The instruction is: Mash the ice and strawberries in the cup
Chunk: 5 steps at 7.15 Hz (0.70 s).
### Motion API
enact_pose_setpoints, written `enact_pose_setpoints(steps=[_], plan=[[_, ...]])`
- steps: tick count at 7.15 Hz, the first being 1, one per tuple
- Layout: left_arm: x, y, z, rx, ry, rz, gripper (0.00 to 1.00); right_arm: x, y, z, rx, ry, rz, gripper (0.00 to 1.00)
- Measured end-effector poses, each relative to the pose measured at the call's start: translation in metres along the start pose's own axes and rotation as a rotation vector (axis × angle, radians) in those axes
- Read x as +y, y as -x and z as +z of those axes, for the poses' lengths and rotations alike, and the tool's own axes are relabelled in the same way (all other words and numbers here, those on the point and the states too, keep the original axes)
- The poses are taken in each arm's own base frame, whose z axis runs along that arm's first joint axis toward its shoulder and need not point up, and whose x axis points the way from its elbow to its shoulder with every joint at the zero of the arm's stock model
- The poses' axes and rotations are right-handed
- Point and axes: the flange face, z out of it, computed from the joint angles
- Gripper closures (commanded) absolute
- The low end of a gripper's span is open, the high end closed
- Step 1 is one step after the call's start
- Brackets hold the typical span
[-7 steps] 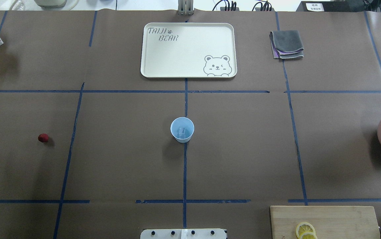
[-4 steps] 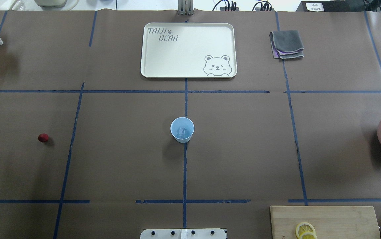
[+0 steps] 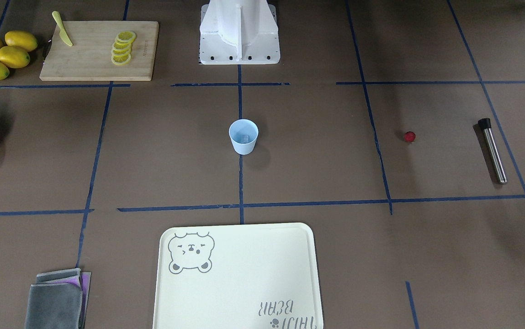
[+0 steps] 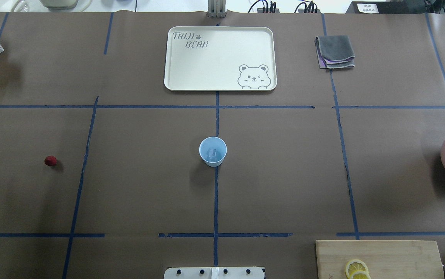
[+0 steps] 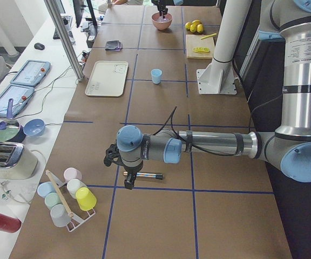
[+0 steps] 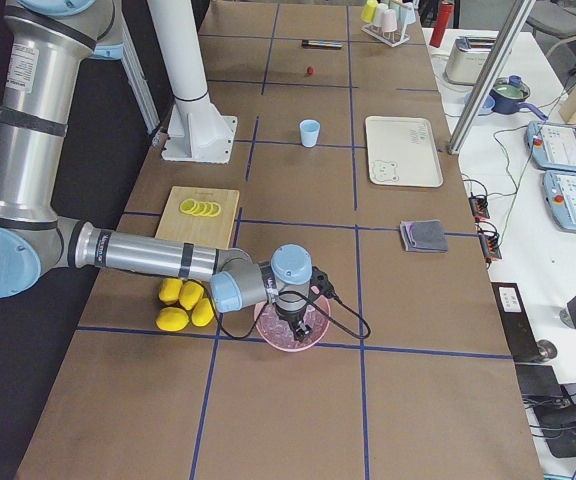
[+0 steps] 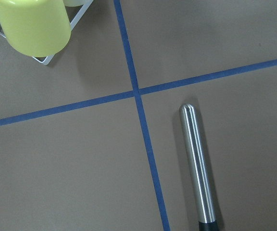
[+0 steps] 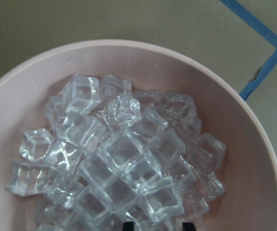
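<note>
The light-blue cup stands upright at the table's middle, also in the front view, with a clear ice chunk inside. The small red strawberry lies alone on the table at the left. My right gripper hangs over the pink bowl of ice cubes, its dark fingertips apart and empty. My left gripper hovers over a steel muddler. I cannot tell whether it is open or shut.
A cream bear tray and a folded grey cloth lie at the far side. A cutting board with lemon slices, a knife and whole lemons sits near my base. A rack of cups stands at the left end.
</note>
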Motion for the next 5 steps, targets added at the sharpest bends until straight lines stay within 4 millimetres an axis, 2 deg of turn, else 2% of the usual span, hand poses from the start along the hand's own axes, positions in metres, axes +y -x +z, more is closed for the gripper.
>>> enact_pose_setpoints(steps=[1,2,3,4,5], plan=[[0.0,0.0,0.0,0.0,0.0,0.001,0.0,0.0007,-0.0006,0.0006,0.003,0.006,0.004,0.57],[0.0,0.0,0.0,0.0,0.0,0.001,0.0,0.0011,-0.0007,0.0008,0.004,0.008,0.005,0.67],[0.0,0.0,0.0,0.0,0.0,0.002,0.0,0.0011,-0.0007,0.0007,0.004,0.009,0.005,0.84],[0.0,0.0,0.0,0.0,0.0,0.002,0.0,0.0004,-0.0006,0.0003,0.005,0.008,0.004,0.97],[-0.0001,0.0,0.0,0.0,0.0,0.002,0.0,-0.0003,-0.0005,0.0,0.005,0.007,0.0,0.97]])
